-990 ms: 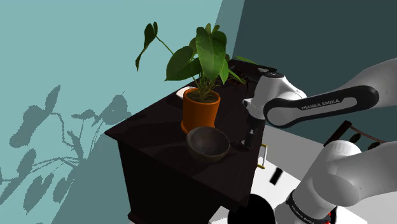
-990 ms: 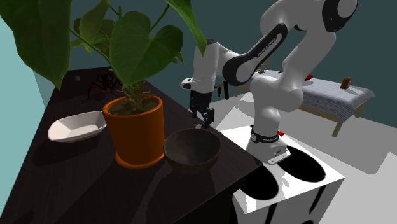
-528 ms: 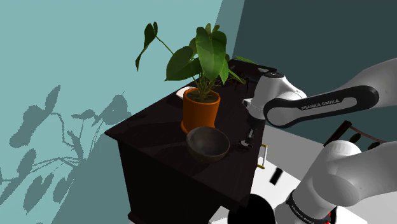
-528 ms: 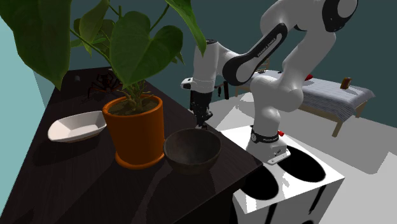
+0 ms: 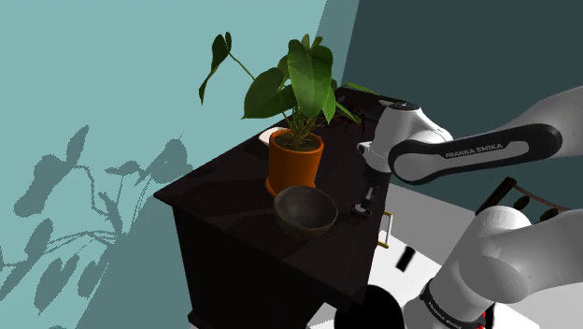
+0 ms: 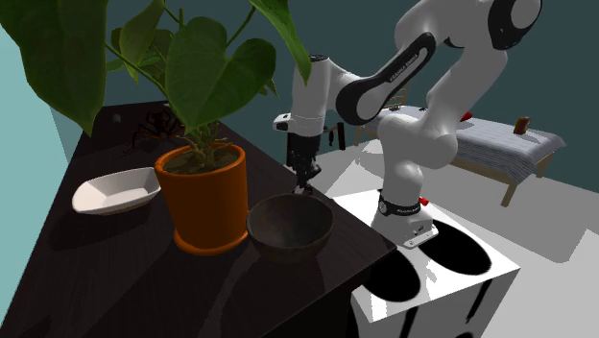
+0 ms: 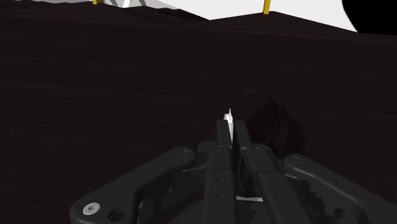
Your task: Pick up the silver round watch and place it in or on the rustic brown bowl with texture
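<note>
White arm (image 5: 504,252) of rounded, glossy segments with dark joints; a dark band along one link carries white FRANKA EMIKA lettering (image 5: 476,149). A black collar (image 6: 399,205) with red marks rings its foot on the white box stand (image 6: 451,307). The gripper (image 7: 230,124) is all black: slim fingers (image 7: 222,137), ribbed linkages behind, one pale screw head (image 7: 93,207)

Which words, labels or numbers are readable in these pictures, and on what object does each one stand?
"FRANKA EMIKA": on the white arm's forearm, shoulder view.
Lettering on the same forearm, second exterior view: too small to read.
Faint marks on the dark ring at the arm's base: too small to read.
</note>
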Controlling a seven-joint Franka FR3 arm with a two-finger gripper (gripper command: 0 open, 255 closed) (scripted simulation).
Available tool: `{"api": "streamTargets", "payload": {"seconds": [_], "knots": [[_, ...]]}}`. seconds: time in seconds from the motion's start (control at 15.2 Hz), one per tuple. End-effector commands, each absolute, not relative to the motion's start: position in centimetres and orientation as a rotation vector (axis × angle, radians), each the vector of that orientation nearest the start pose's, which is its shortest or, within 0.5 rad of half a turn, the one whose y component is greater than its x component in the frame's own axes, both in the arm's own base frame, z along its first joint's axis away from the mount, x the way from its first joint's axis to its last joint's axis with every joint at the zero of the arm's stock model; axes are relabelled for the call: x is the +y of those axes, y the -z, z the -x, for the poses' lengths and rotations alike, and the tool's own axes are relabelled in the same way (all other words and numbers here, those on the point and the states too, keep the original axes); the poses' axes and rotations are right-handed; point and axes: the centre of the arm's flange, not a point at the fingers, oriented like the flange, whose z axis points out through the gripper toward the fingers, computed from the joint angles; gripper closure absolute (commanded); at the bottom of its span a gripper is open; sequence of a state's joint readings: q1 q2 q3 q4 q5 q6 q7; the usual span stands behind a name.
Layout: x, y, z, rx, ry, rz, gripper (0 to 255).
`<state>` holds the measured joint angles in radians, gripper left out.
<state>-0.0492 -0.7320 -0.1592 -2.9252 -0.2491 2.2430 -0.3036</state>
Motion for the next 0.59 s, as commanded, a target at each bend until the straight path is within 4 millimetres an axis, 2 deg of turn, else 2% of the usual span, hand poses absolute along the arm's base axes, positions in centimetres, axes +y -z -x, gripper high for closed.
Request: {"api": "streamTargets", "payload": {"seconds": [0.0, 0.53], "knots": [[-6.1, -37.3, -29.8, -0.459, 0.045, 3.210, 255], [-6.1, -41.5, -29.8, -0.459, 0.045, 3.210, 255]]}}
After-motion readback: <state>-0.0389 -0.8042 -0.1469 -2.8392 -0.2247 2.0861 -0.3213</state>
